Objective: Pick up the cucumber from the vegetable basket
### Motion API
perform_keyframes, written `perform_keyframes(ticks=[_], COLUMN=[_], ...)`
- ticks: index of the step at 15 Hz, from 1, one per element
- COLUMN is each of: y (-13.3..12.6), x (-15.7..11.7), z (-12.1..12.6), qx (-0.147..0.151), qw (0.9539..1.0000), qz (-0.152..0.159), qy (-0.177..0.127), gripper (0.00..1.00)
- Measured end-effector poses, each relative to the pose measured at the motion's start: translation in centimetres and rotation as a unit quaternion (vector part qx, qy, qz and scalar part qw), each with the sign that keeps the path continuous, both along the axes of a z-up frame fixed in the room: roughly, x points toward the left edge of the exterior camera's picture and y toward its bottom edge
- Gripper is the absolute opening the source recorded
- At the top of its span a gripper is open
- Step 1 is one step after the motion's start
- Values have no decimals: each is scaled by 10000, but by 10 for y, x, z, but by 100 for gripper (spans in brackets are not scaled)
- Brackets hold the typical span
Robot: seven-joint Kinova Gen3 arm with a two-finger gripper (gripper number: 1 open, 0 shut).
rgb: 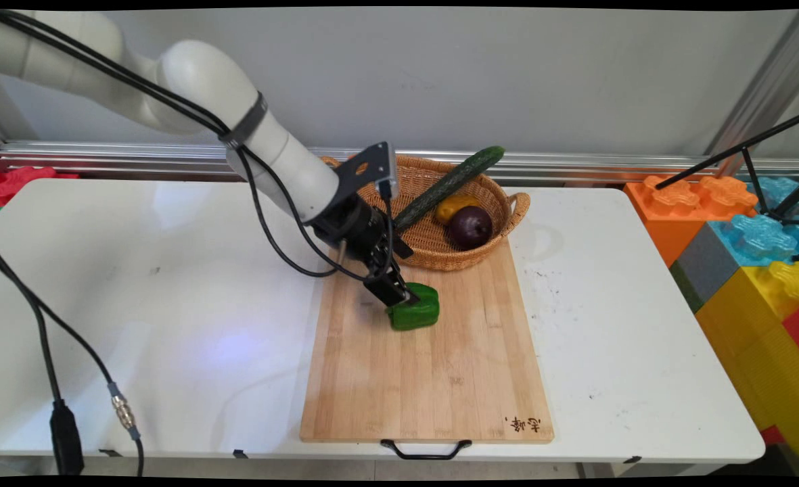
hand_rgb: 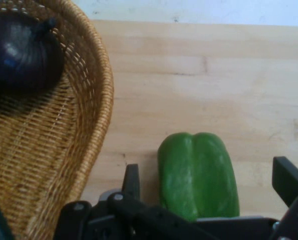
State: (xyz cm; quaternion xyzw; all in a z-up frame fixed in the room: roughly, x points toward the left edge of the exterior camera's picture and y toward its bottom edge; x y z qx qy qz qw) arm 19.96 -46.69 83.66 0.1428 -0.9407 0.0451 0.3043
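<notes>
Main view: black gripper (rgb: 400, 296) low at frame centre, on one green pepper (rgb: 415, 306) lying on one cutting board (rgb: 426, 379) | one basket (rgb: 440, 250) above holds one cucumber (rgb: 448, 186), one eggplant (rgb: 470, 227), one yellow fruit (rgb: 454, 205) | Hand view: fingers (hand_rgb: 131, 181) spread apart, bracketing pepper (hand_rgb: 199, 175), not clamped; basket (hand_rgb: 93, 125) upper left.

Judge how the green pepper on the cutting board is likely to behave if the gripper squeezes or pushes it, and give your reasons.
The green pepper looks glossy and smooth, so it may slip between the fingers. Its lobed, rounded body lies on its side on the cutting board, so a push would probably rock or roll it unevenly. It is likely hollow, so light for its bulk.
</notes>
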Motion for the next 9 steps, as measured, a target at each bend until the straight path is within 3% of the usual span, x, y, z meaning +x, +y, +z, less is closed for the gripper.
perform_keyframes(ticks=[9], y=[-6], x=[16], z=[35], qx=[28], qw=[9998], qz=[173], qy=[-48], gripper=[100])
